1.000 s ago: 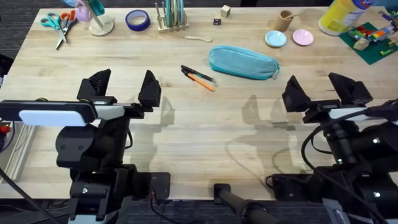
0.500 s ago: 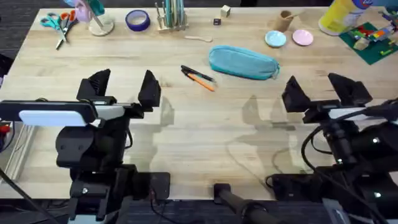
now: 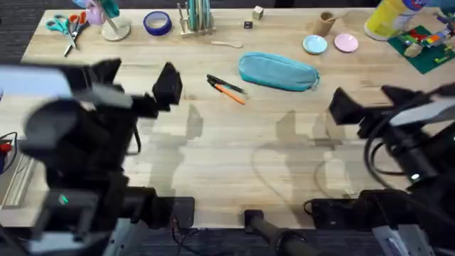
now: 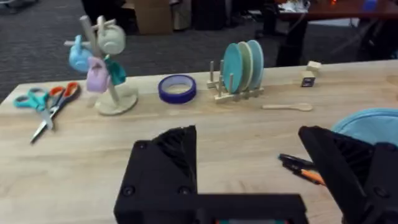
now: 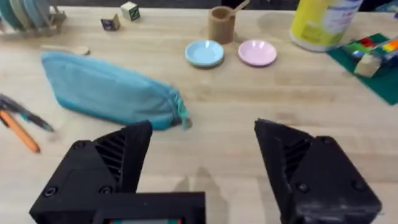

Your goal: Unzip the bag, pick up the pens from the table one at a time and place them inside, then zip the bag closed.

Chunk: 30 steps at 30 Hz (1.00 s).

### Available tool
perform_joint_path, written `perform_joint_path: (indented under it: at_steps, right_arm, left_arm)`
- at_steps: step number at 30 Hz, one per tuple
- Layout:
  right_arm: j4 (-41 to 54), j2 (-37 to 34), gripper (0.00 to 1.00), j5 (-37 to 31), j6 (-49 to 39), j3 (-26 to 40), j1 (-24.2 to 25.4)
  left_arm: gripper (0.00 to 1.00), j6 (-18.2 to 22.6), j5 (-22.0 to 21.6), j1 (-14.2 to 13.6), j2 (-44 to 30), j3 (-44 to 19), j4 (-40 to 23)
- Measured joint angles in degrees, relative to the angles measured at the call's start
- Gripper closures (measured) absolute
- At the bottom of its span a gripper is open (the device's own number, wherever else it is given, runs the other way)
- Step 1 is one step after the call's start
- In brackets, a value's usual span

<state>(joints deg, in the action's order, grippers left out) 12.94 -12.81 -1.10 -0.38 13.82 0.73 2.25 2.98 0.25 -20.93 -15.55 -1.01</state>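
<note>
Table (image 3: 234,142) holds bag (image 3: 277,72) beyond gaping right gripper (image 3: 370,99).

Left arm rises large and dark from its base at the lower-left table edge. Its black two-finger left gripper (image 3: 136,84) is spread wide, holding nothing, hovering over the left half of the table; same gripper in its wrist view (image 4: 261,180). Right arm sits at the lower-right table edge, black two-finger right gripper (image 3: 373,103) also spread wide and empty, over the right half; wrist view (image 5: 205,168).
</note>
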Motion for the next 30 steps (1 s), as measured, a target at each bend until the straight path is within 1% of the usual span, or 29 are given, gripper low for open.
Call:
perform_joint_path:
  at_steps: [4, 7, 10, 13, 16, 20, 23, 26, 30]
  right_arm:
    - [1.98, -9.58, 0.005, 0.02, 0.00, 9.79, 0.22]
    - [6.60, -16.91, 0.005, 0.31, 0.00, 18.03, 0.22]
    - [12.83, -24.42, 0.005, 1.49, 0.00, 27.13, 0.27]
    - [19.30, -31.11, 0.005, 3.33, 0.00, 35.68, 0.27]
    - [25.81, -36.90, 0.005, 5.51, -0.02, 43.64, 0.27]
    - [33.19, -42.58, 0.005, 8.22, -0.02, 52.20, 0.27]
    - [36.10, -45.60, 0.005, 10.22, -0.02, 56.58, 0.27]
    - [36.44, -47.24, 0.005, 11.47, 0.00, 58.38, 0.27]
    - [36.79, -47.55, 0.005, 11.98, -0.02, 58.47, 0.27]
  left_arm:
    - [0.010, 2.75, 4.88, -0.02, -13.29, -10.04, 0.13]
    - [0.010, 3.87, 9.45, 0.00, -22.48, -17.25, 0.01]
    - [0.010, 4.60, 15.00, -0.02, -31.08, -24.33, -0.66]
    - [0.009, 6.03, 21.48, 0.00, -38.97, -31.51, -4.41]
    - [0.010, 8.62, 27.84, 0.00, -45.10, -37.62, -9.86]
    - [0.009, 13.83, 35.19, -0.02, -51.37, -45.07, -18.21]
    - [0.009, 17.78, 38.65, -0.02, -53.76, -48.74, -22.14]
    - [0.009, 23.44, 41.91, 0.00, -54.90, -50.97, -23.54]
    - [0.010, 33.54, 44.72, -0.02, -55.56, -51.61, -24.35]
